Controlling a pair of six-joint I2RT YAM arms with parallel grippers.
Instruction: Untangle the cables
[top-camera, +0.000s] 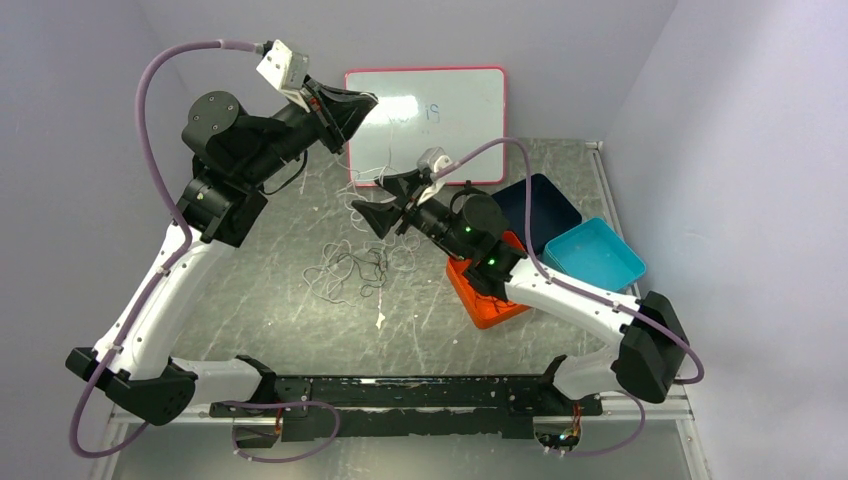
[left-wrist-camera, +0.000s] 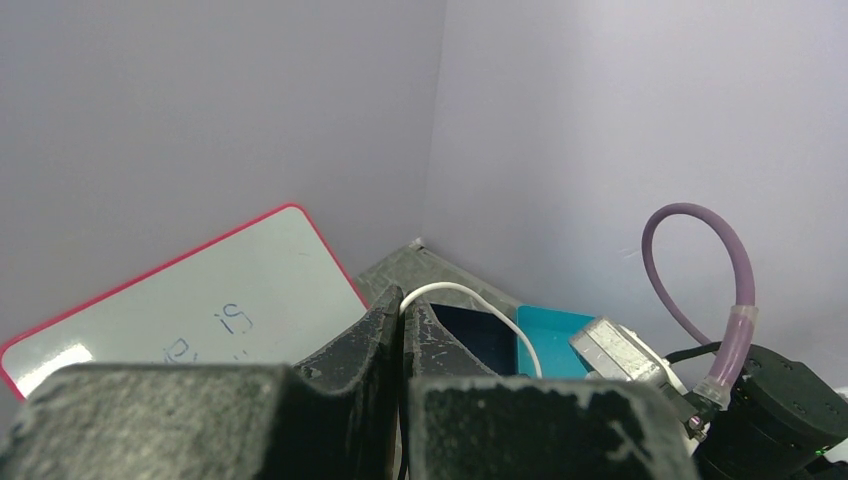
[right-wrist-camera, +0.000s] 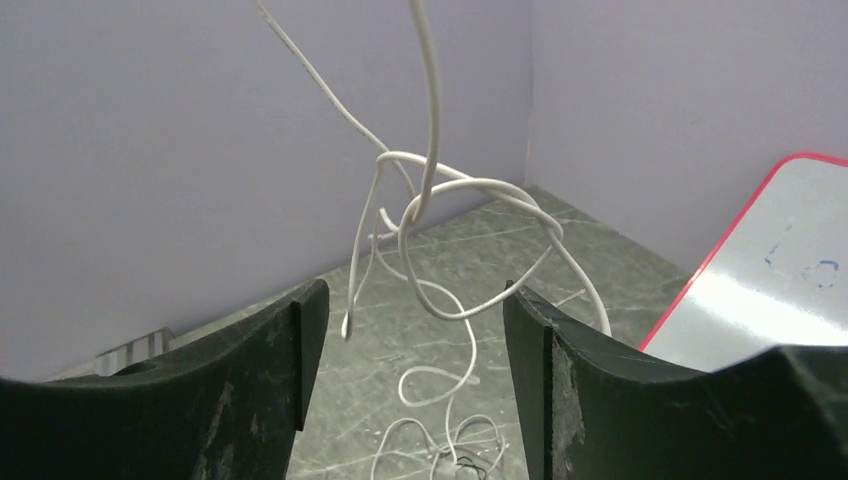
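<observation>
Nearest us on the grey table (top-camera: 260, 320), between the two arms, lies a loose heap of cables (top-camera: 345, 272): hair-thin strands, black and white, in small curly loops. Just beyond it the right gripper (top-camera: 363, 218) hovers with its fingers spread wide and nothing between them. Farther back and higher, the left gripper (top-camera: 368, 99) has its fingers pressed together on a white cable (right-wrist-camera: 470, 183). The cable hangs down toward the heap in front of the pink-framed whiteboard (top-camera: 460, 110) at the far wall. To the right stand an orange bin (top-camera: 490, 305), a teal bin (top-camera: 600, 258) and a dark blue bin (top-camera: 545, 200).

The right wrist view shows what the top view leaves faint. The hanging strand is knotted on itself in mid-air, with several loops crossing just ahead of the spread fingers. Below them more white loops trail onto the table. Only the left wrist view shows the pinch itself, where the white cable arches out from between the closed fingertips.
</observation>
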